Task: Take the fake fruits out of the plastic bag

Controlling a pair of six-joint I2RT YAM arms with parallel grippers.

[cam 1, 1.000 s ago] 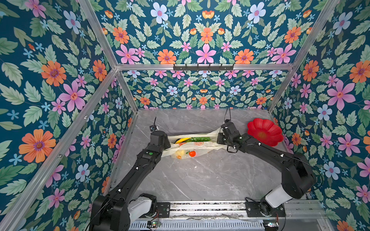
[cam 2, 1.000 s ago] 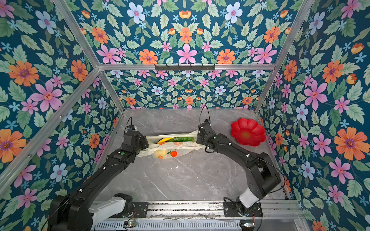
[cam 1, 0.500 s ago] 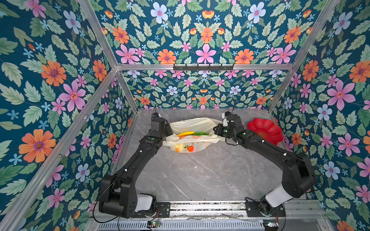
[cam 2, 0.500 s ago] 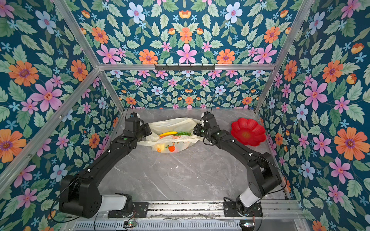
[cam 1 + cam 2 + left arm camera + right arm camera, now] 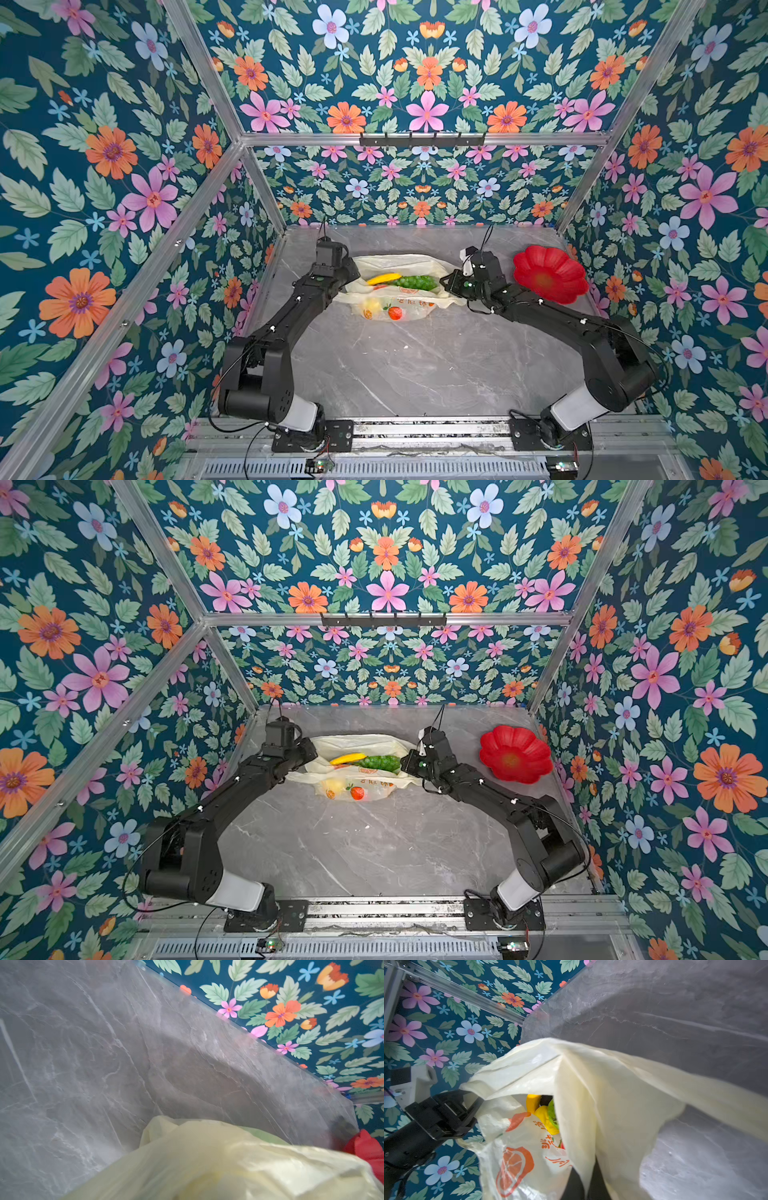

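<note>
Your plastic bag (image 5: 395,262) is held up over the grey marbled worktop (image 5: 415,374) towards the back wall, between the two arms; it is thin, translucent cream-yellow film, crumpled, with orange-red printed circles and characters on its near face; in both top views its mouth gapes upward. The right claw (image 5: 448,285) is closed, and in the right wrist view its dark fingers (image 5: 572,1186) pinch a fold of the film between them; the left claw (image 5: 352,277) sits at the opposite end of the bag with film running up to it, but you cannot tell whether its jaws are parted or clamped, since the left wrist view gives you only bag, worktop and wall.

For room, a strip of bare worktop runs behind the bag up to the back edge; the wide stretch in front, towards the arm bases, is bare marble; a red flower-shaped plate (image 5: 548,274) stands just beyond the right claw, apart from the bag and near the right wall.

The fake fruits (image 5: 409,282) are inside the bag; a yellow banana (image 5: 384,278) lies against a green grape bunch (image 5: 419,284) in the open mouth; nearer you, seen through the film, a small red piece (image 5: 395,313) and a yellow piece (image 5: 371,306) rest by the bag's front edge.
</note>
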